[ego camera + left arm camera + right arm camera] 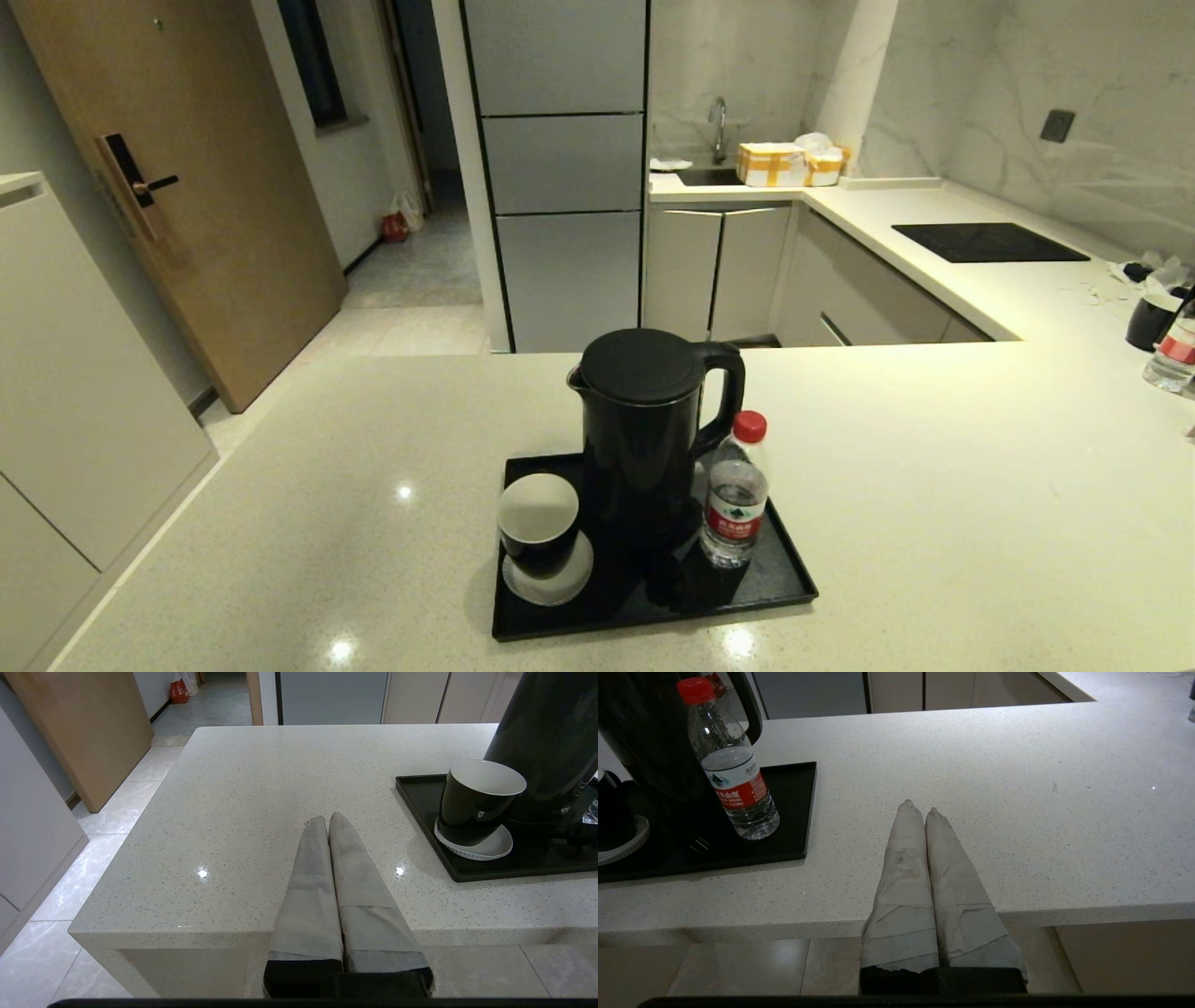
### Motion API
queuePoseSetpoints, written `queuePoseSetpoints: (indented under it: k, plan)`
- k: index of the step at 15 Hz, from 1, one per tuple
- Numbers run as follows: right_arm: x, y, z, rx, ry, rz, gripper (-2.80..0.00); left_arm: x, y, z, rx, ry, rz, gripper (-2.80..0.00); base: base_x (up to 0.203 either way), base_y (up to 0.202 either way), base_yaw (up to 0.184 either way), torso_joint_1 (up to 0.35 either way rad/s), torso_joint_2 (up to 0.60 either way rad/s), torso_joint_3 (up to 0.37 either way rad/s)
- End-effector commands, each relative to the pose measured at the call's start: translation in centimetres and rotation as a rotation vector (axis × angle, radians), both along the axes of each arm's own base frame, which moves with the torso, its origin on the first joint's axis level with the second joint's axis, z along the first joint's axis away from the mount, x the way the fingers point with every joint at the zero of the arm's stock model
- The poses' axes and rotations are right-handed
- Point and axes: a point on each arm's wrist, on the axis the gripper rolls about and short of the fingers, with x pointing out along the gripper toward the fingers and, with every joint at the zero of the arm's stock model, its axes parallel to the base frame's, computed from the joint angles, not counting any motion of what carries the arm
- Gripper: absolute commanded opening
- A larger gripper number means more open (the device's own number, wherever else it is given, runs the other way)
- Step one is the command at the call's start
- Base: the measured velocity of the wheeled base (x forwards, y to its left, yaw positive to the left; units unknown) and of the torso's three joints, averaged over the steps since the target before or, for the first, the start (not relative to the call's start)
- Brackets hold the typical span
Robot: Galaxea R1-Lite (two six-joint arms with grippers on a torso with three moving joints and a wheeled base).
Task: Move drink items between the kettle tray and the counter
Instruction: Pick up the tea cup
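The black cup (539, 525) (476, 798) with its white inside stands on a white saucer (549, 577) at the left of the glossy black tray (784, 569) (420, 807). A clear water bottle (738, 495) (731, 772) with red cap and red label stands at the tray's right, beside the tall black kettle (644, 429). My left gripper (326, 820) is shut and empty over the counter's (934, 485) near edge, left of the tray. My right gripper (919, 810) is shut and empty, right of the tray. Neither arm shows in the head view.
A second bottle (1173, 350) and a dark cup (1148, 322) stand at the counter's far right, nearer than a black cooktop panel (988, 242). The counter ends at an open floor drop on the left (93, 812).
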Motion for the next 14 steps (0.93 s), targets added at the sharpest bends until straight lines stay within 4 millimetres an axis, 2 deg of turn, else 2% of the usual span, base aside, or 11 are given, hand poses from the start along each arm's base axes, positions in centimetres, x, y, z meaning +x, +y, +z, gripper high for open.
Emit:
queuePoseSetpoints:
  k: [1, 14]
  plan:
    - [0.01, 0.00, 0.02, 0.002, 0.001, 0.000, -2.80, 0.02, 0.00, -0.04, 0.000, 0.002, 0.002, -2.80, 0.000, 0.000, 0.000, 0.000, 0.00, 0.000]
    - [0.01, 0.00, -0.02, 0.005, 0.001, 0.000, -2.80, 0.01, 0.00, 0.01, 0.000, 0.001, 0.002, -2.80, 0.000, 0.000, 0.000, 0.000, 0.00, 0.000]
